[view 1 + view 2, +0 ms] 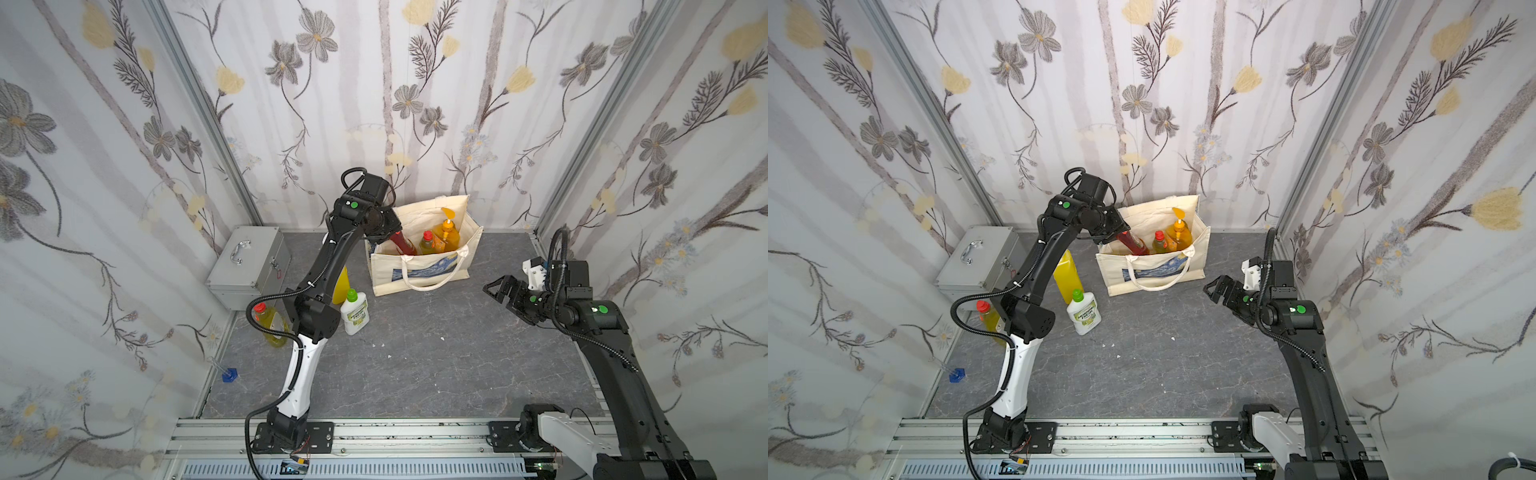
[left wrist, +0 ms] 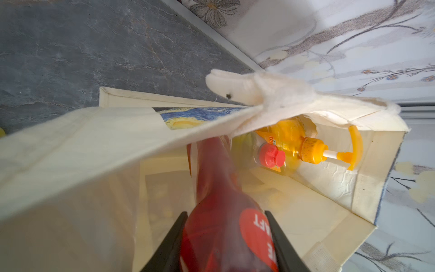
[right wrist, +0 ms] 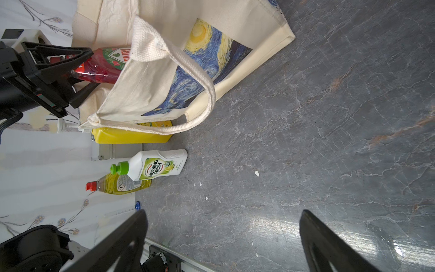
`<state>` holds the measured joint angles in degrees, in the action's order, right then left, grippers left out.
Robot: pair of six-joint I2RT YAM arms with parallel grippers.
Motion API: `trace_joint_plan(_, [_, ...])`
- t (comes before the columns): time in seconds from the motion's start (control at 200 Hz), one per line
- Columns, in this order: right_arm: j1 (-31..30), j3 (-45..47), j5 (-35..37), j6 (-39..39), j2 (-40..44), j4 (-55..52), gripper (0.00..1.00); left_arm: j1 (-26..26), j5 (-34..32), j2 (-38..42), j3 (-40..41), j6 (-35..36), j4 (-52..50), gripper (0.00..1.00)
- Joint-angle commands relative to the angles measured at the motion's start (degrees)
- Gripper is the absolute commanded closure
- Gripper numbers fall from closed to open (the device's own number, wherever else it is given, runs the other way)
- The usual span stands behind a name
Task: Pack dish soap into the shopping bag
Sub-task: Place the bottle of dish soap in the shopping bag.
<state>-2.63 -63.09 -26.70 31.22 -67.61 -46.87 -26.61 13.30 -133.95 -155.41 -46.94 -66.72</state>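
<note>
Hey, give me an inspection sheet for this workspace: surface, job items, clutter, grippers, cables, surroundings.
Surface: grey marbled tabletop, white crumbs.
Job's things: cream canvas tote bag upright, holding orange pump bottle and red-capped yellow-green bottle; dark red bottle partly inside; yellow pump bottle, green-capped white bottle, second red-capped yellow-green bottle outside.
Clutter: silver metal case, small blue object.
Grippers: left gripper shut on dark red bottle; right gripper open, empty.
Cables: black corrugated cables along both arms.
Surroundings: floral wallpaper walls, aluminium rail.
</note>
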Motion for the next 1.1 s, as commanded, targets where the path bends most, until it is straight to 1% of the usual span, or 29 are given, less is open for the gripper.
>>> trace_joint_plan(0.0, [0.2,0.1,0.5,-1.1,0.6,-0.1,0.00,-0.7,-1.5,-1.3,-0.6,2.1,2.2,0.72])
trace_joint_plan(0.405, [2.0,1.4,3.1,-3.4,5.5,-4.7,0.00,-1.7,-2.0,-5.8,-0.6,2.2,6.5,0.71])
trace_joint_plan(0.605, [2.6,1.6,4.6,-4.5,7.4,-7.6,0.00,-2.3,0.0,-8.6,-1.1,1.8,11.0,0.71])
trace_joint_plan(0.834, [3.3,1.6,5.2,-5.3,8.5,-9.3,0.00,-3.3,-1.1,-10.9,-1.9,2.0,11.2,0.71])
trace_joint_plan(0.964, [3.6,1.6,5.0,-5.5,8.0,-9.3,0.00,-3.4,-0.5,-11.4,-1.9,2.0,11.8,0.69])
trace_joint_plan(1.094, [3.7,1.4,4.9,-5.6,7.6,-9.1,0.00,-3.5,-0.2,-11.2,-1.9,1.9,12.2,0.63])
